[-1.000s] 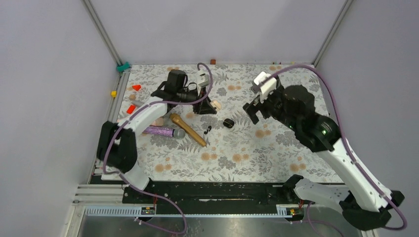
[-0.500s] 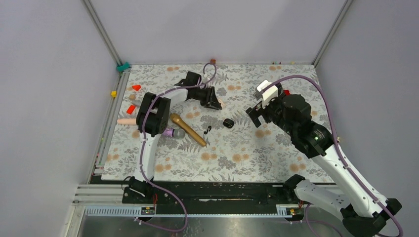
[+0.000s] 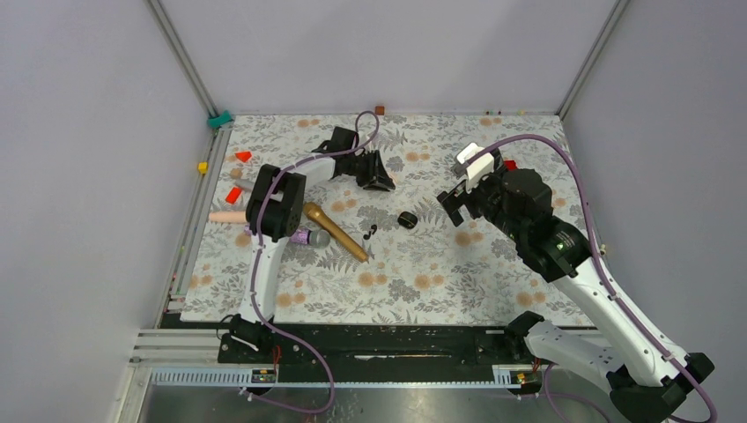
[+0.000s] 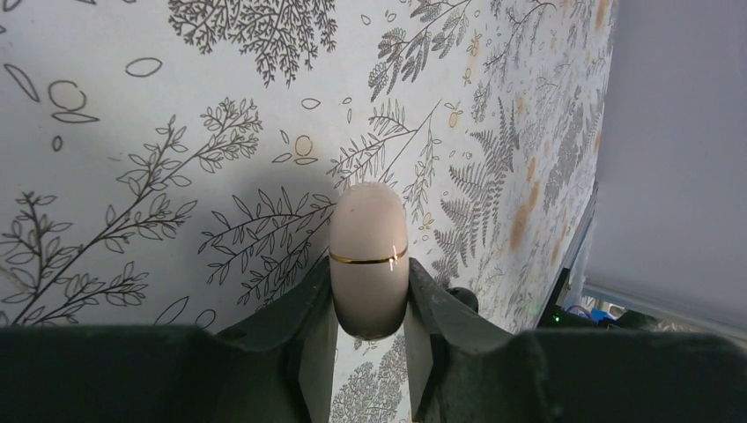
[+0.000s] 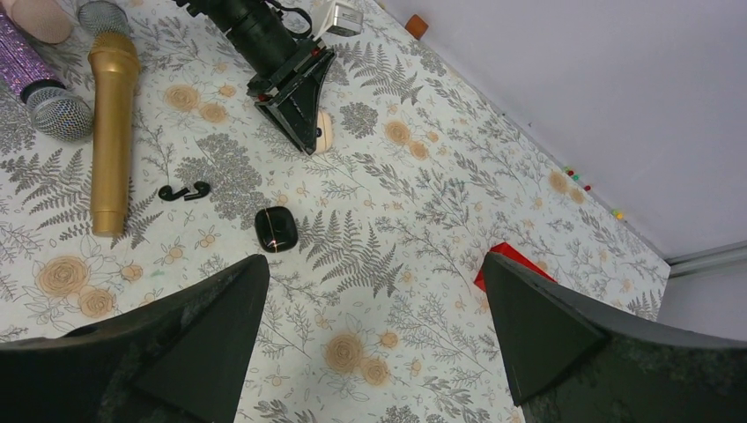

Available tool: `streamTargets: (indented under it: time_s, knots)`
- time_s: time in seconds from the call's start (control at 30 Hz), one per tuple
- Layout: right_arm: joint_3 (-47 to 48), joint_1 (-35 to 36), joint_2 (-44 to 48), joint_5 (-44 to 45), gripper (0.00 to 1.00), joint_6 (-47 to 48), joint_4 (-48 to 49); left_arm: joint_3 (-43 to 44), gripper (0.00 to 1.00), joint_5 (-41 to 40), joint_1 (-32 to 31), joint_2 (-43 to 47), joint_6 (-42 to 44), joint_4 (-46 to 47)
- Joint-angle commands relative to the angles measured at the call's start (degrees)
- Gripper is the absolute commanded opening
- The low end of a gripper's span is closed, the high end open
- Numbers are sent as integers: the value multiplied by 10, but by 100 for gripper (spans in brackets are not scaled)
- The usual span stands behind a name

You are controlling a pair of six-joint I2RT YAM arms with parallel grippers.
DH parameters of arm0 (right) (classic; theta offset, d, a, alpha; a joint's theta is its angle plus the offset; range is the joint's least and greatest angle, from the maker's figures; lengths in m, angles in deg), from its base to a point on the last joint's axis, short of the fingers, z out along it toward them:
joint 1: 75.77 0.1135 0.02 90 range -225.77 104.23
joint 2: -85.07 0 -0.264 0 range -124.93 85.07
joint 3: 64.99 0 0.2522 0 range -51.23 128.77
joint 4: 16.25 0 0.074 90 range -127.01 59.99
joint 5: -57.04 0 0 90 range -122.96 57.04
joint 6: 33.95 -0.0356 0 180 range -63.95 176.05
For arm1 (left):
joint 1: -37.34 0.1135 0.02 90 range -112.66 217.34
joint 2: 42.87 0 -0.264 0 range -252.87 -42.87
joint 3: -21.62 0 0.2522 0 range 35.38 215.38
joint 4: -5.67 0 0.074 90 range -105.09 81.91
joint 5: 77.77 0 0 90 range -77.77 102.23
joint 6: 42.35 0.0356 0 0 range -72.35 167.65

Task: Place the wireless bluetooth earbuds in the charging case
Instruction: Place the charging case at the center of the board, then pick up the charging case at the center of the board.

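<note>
The glossy black charging case point(image 3: 406, 219) lies shut on the floral mat, also in the right wrist view point(image 5: 276, 228). The pair of tiny black earbuds point(image 3: 369, 232) lies just left of it, beside the gold microphone's handle point(image 5: 185, 190). My left gripper point(image 3: 379, 176) reaches to the far middle of the mat, beyond the case. It is shut on a small cream-pink rounded object with a gold ring point(image 4: 368, 256), low over the mat. My right gripper point(image 3: 451, 201) hovers to the right of the case, jaws wide open and empty point(image 5: 374, 264).
A gold microphone point(image 3: 335, 232) and a purple glitter microphone point(image 3: 304, 236) lie left of the earbuds. A pink rod point(image 3: 225, 217) and red pieces point(image 3: 233, 195) lie at the left edge. A red block point(image 5: 511, 264) lies near my right gripper.
The left arm has folded into a new posture with its elbow farther from the camera, while its gripper stays at the far middle. The right gripper has shifted slightly nearer and lower.
</note>
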Motion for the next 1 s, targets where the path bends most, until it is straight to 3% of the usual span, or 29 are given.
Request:
streamTargets:
  time_s: [0.0,0.07,0.1,0.13,0.17,0.53,0.77,0.97]
  knots:
    - [-1,-4,1,-14,99,-8,30,14,28,-31,-2,-5,-11,-6]
    - [-3,-5,2,-17,99,-8,30,6,44,-24,-1,-5,-22,1]
    - [-4,-5,2,-19,99,-7,29,3,58,-22,-1,-5,-28,3]
    - [-5,-5,2,-20,99,-6,29,-2,88,-21,-1,-4,-32,4]
    - [-5,-5,1,-21,99,-6,29,-6,97,-21,-1,0,-32,5]
    - [-14,-13,-21,-23,100,-5,41,-90,99,11,40,136,16,35]
    - [5,-14,-93,-20,99,-45,37,-153,99,60,100,324,183,-14]
    - [105,-18,-256,38,100,-83,-43,-166,99,100,189,469,340,-165]
